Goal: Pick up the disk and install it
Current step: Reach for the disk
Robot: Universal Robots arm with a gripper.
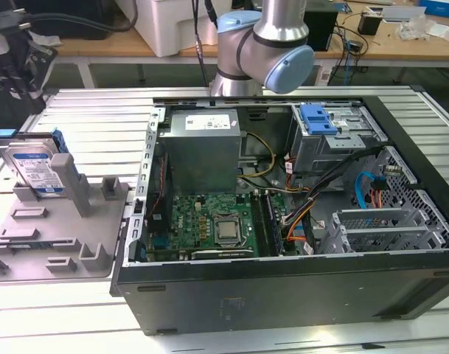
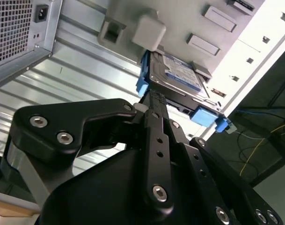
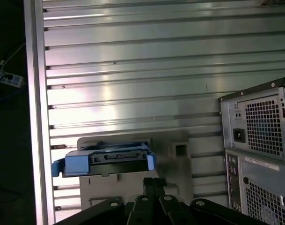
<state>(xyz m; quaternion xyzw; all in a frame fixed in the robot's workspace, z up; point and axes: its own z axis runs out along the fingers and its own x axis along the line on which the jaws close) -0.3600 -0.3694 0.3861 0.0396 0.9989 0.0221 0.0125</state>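
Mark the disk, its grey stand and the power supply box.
disk (image 1: 34,168), exterior view, on its blue-and-white label.
grey stand (image 1: 71,184), exterior view, on its upright post.
power supply box (image 1: 202,158), exterior view, on its grey top face.

The disk had a silvery metal body under a glossy blue-and-white label, framed in smooth blue plastic. It stood in a holder of matt grey plastic. The table was ribbed aluminium with a brushed sheen. The computer case was matt black outside and bare grey sheet metal within. The gripper was matt black, dotted with bright steel screws; the arm was smooth silver metal with pale blue plastic caps
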